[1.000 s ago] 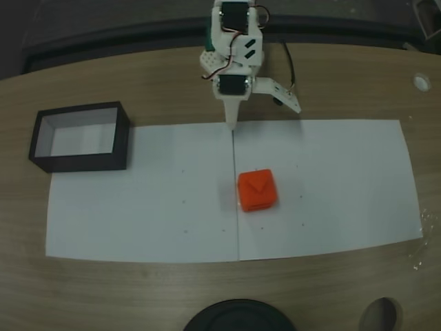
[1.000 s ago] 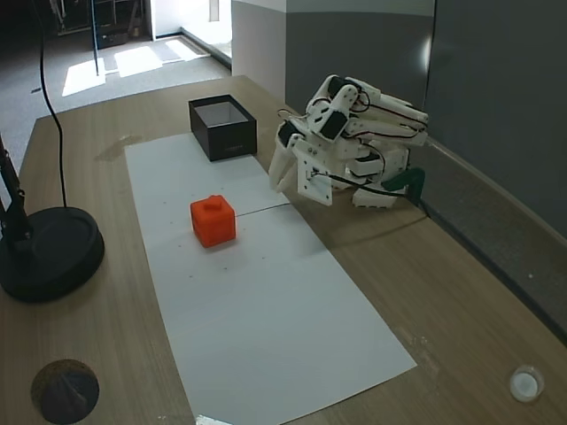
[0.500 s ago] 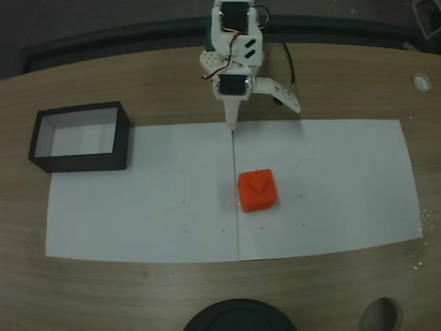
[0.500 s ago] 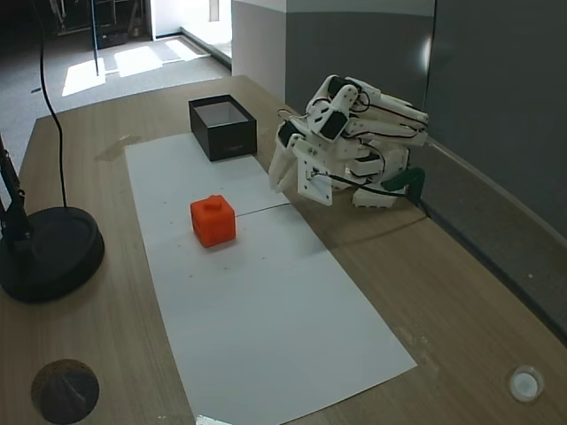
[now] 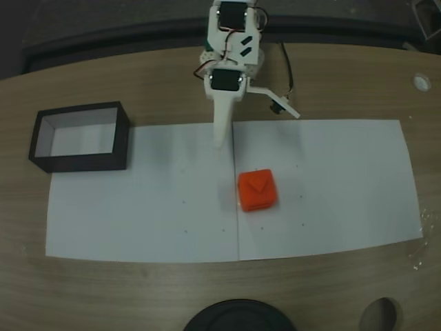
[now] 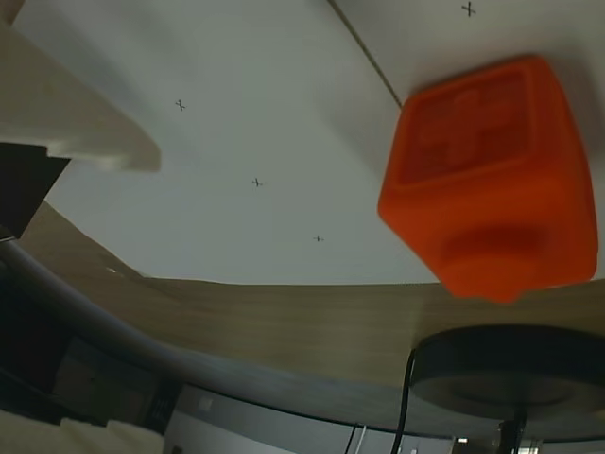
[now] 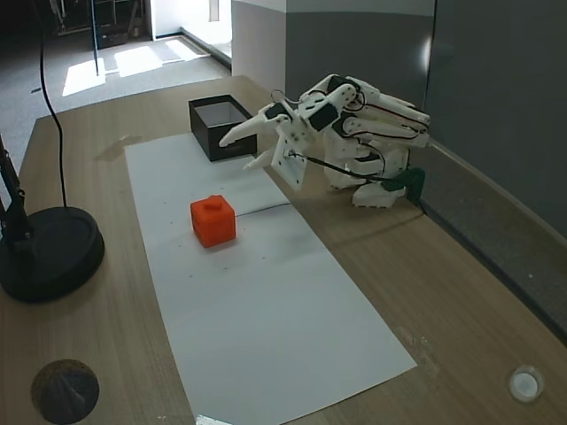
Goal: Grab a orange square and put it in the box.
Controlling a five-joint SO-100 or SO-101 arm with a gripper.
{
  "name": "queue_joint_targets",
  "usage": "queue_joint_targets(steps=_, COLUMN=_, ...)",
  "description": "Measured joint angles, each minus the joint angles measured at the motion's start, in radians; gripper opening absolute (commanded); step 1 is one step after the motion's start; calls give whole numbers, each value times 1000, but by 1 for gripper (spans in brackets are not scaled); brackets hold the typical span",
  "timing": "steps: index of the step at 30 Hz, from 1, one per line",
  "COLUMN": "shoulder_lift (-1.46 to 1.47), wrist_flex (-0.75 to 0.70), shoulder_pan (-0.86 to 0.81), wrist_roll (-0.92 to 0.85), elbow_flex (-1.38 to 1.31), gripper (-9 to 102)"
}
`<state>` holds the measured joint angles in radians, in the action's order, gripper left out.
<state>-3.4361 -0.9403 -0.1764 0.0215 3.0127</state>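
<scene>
The orange square (image 5: pixel 257 190) lies on white paper near the table's middle, its triangular mark facing up in a fixed view; it also shows in another fixed view (image 7: pixel 213 220). It fills the wrist view's upper right (image 6: pixel 492 180). The box (image 5: pixel 80 136) stands at the paper's far left corner, black-walled and pale inside, also seen in a fixed view (image 7: pixel 223 126). My gripper (image 5: pixel 258 129) hangs open and empty above the paper's back edge, short of the cube; a fixed view (image 7: pixel 235 154) shows its jaws spread. One pale finger (image 6: pixel 85 132) enters the wrist view at upper left.
White paper (image 5: pixel 138 214) covers the wooden table's middle. A black round lamp base (image 7: pixel 44 252) sits at the front edge, also in a fixed view (image 5: pixel 238 318). A round table hole (image 5: pixel 381 316) and a small white cap (image 5: pixel 421 81) lie off the paper.
The arm has lifted from its folded pose and swung the gripper out over the paper toward the cube. Cube and box have not moved.
</scene>
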Motion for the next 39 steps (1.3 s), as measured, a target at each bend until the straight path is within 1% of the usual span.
queue_joint_targets(steps=2, shoulder_lift=2, wrist_flex=2, shoulder_pan=-2, wrist_roll=0, elbow_flex=-57, gripper=34)
queue_joint_targets(steps=5, shoulder_lift=5, wrist_flex=-51, shoulder_pan=23, wrist_roll=-9, elbow_flex=-147, gripper=34)
queue_joint_targets(steps=8, shoulder_lift=80, wrist_flex=-126, shoulder_pan=141, wrist_roll=-61, elbow_flex=-238, gripper=34)
queue_joint_targets(steps=12, shoulder_lift=304, wrist_flex=-160, shoulder_pan=304, wrist_roll=-115, elbow_flex=-341, gripper=34)
queue_joint_targets(steps=16, shoulder_lift=609, wrist_flex=-160, shoulder_pan=368, wrist_roll=-130, elbow_flex=-442, gripper=34)
queue_joint_targets(steps=22, shoulder_lift=1085, wrist_flex=-160, shoulder_pan=367, wrist_roll=-126, elbow_flex=-695, gripper=34)
queue_joint_targets(steps=26, shoulder_lift=1353, wrist_flex=-167, shoulder_pan=333, wrist_roll=-71, elbow_flex=-876, gripper=34)
queue_joint_targets(steps=29, shoulder_lift=1520, wrist_flex=-170, shoulder_pan=310, wrist_roll=-61, elbow_flex=-973, gripper=34)
queue_joint_targets(steps=35, shoulder_lift=1752, wrist_flex=-170, shoulder_pan=265, wrist_roll=-61, elbow_flex=-1081, gripper=34)
queue_joint_targets(steps=39, shoulder_lift=1819, wrist_flex=-169, shoulder_pan=235, wrist_roll=-61, elbow_flex=-1114, gripper=33)
